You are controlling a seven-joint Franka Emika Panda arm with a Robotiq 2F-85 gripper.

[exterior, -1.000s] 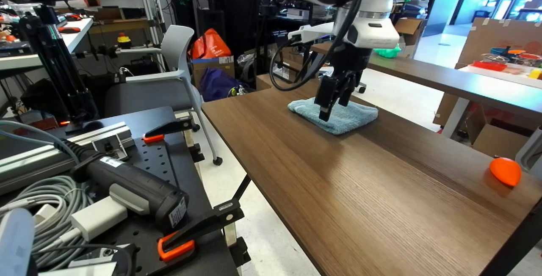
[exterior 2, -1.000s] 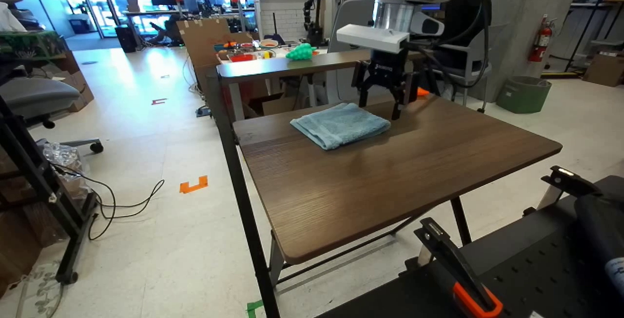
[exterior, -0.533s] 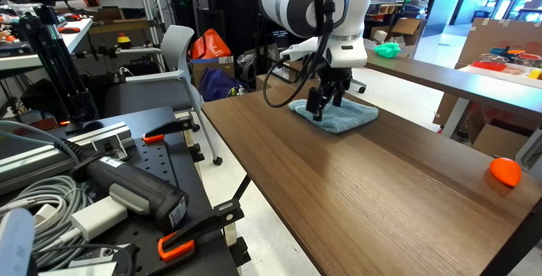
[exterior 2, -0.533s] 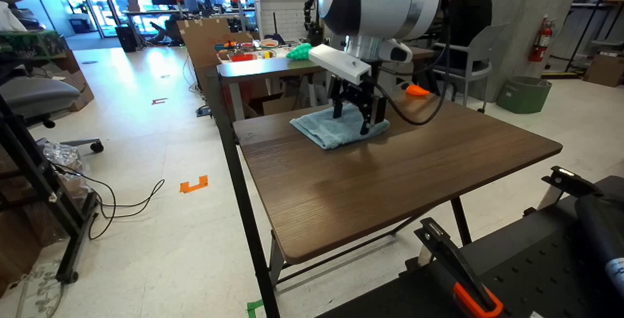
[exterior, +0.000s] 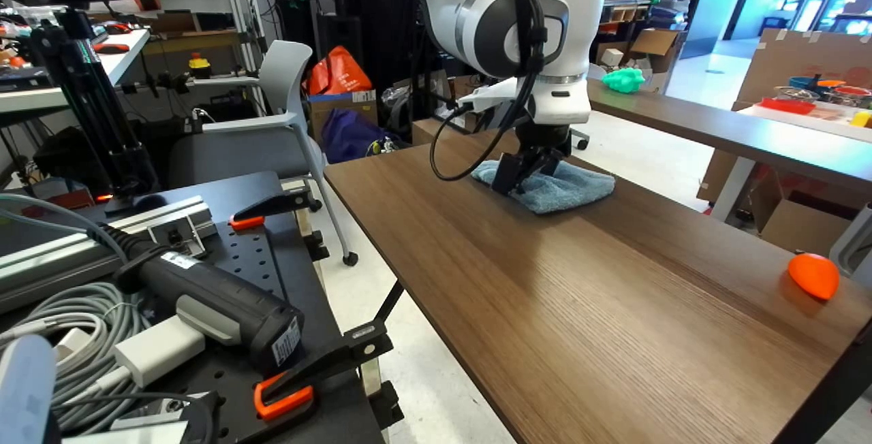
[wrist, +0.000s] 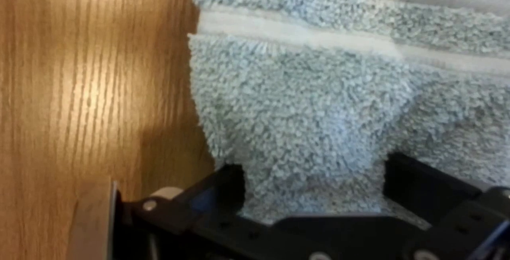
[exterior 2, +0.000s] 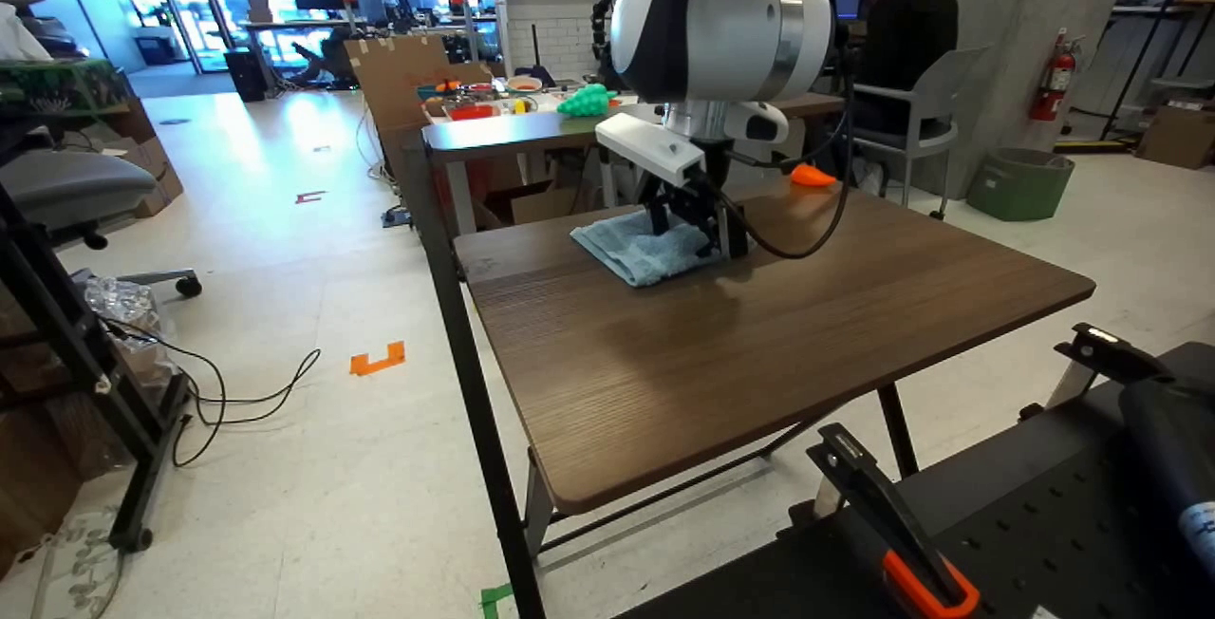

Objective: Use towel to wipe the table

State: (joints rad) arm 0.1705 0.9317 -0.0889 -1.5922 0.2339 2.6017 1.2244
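A folded light blue towel [exterior: 575, 188] lies on the brown wooden table [exterior: 579, 335]. It shows in both exterior views, also here [exterior 2: 626, 253], and looks greyish in the wrist view [wrist: 299, 104], with a pale woven band. My gripper [exterior: 526, 182] points down at the towel's near part, low against it, also seen in an exterior view [exterior 2: 695, 241]. In the wrist view my gripper's [wrist: 314, 172] fingertips stand well apart, pressed into the towel. Some cloth lies rumpled between them, and its side edge draws in toward one finger. The fingertips' lowest ends are partly hidden by cloth.
An orange object [exterior: 813, 276] sits on the table near its far end, also in an exterior view [exterior 2: 812, 176]. A black cart top [exterior: 245, 260] with clamps and cables stands beside the table. Another table [exterior: 722, 124] holds a green object [exterior: 623, 80].
My gripper has moved over the towel and down onto it. The towel, flat before, is now slightly shifted and rumpled at the fingers.
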